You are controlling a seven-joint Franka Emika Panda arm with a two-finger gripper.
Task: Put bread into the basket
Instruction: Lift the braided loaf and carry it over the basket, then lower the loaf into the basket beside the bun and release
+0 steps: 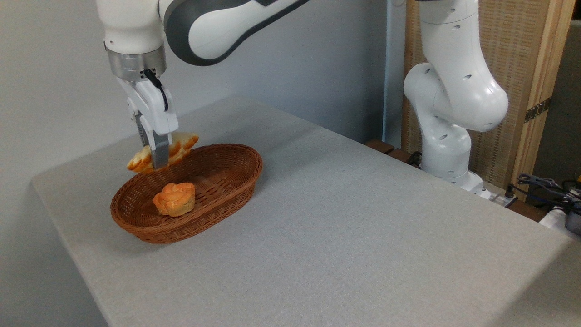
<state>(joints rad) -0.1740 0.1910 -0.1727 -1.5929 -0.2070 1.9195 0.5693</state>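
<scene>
- I see my gripper (155,160) pointing down, and its jaws are pinching the bread (181,144) around the middle of the loaf.
- The bread is lifted in the air and it is tilted: the end on the right of the jaws is higher, the end on the left of the jaws hangs lower.
- The near finger covers the middle part of the loaf, so I can see only its two ends on each side of it.
- The basket (247,156) is just below the jaws and extends to the right of them; the loaf hangs over the far left rim and I cannot tell if it touches the wicker.
- Inside the basket, below the jaws and a little toward the camera, lies a small round knotted bun (174,199).
- The basket stands on the grey table (363,218), and the white base of the arm (447,136) is far to the right of the jaws.
</scene>
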